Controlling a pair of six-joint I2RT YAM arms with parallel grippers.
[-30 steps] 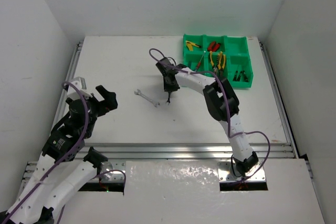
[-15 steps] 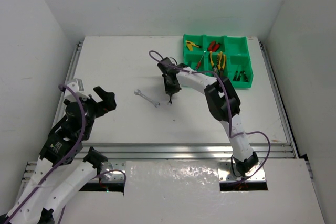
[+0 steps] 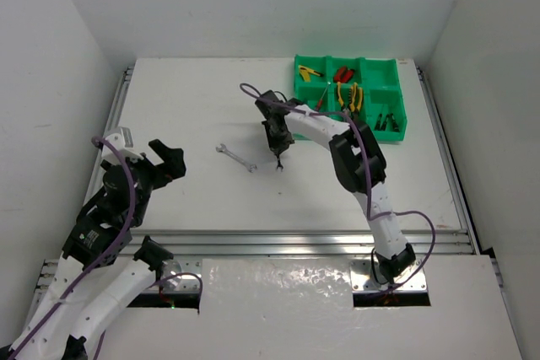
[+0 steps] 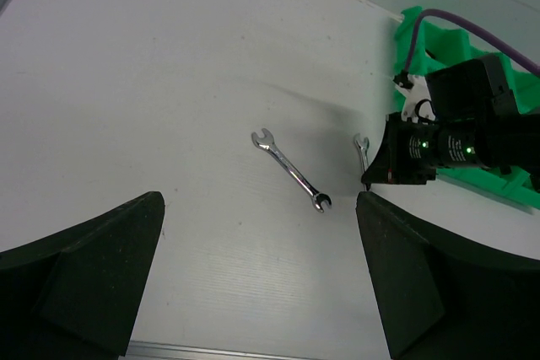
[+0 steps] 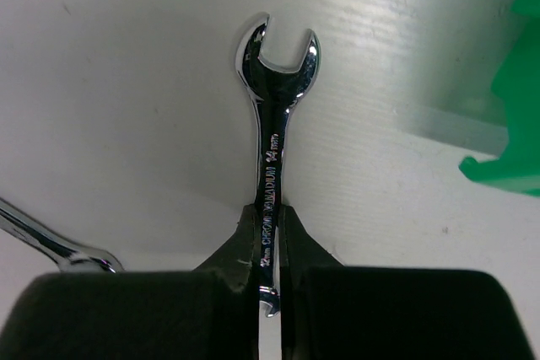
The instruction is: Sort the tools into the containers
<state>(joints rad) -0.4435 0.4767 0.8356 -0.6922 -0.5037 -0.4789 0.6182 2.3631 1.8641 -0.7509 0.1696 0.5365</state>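
From above, the right tool [image 3: 279, 160] points down at mid-bench [image 3: 186, 99], just right of a silver wrench [image 3: 235, 158] lying flat. What the tool holds is too small to tell from here. The green tray [image 3: 396, 90] sits at the far right corner, with yellow-handled pliers [image 3: 350, 95] in a middle compartment and red and yellow pieces in others. Its right-hand front compartment holds dark items I cannot identify. The left tool [image 3: 159, 160] hangs over the bench's left side, well away from everything.

The left wrist view shows what the overhead cannot. The left tool [image 4: 260, 208] is spread wide and empty, one finger in each lower corner. Between them lies the loose wrench [image 4: 291, 170], set diagonally. Beside it a second wrench [image 4: 361, 147] stands up from the tip of the right tool [image 4: 368, 181]. Only an edge of the tray [image 4: 408, 40] shows, behind the arm.

The right wrist view settles the grip. The right tool [image 5: 268, 246] is closed tightly on the shank of the held wrench [image 5: 274, 115], whose open jaw end points away above the bench. The loose wrench [image 5: 46, 246] is cut off at lower left, and the tray [image 5: 506, 170] at the right edge.
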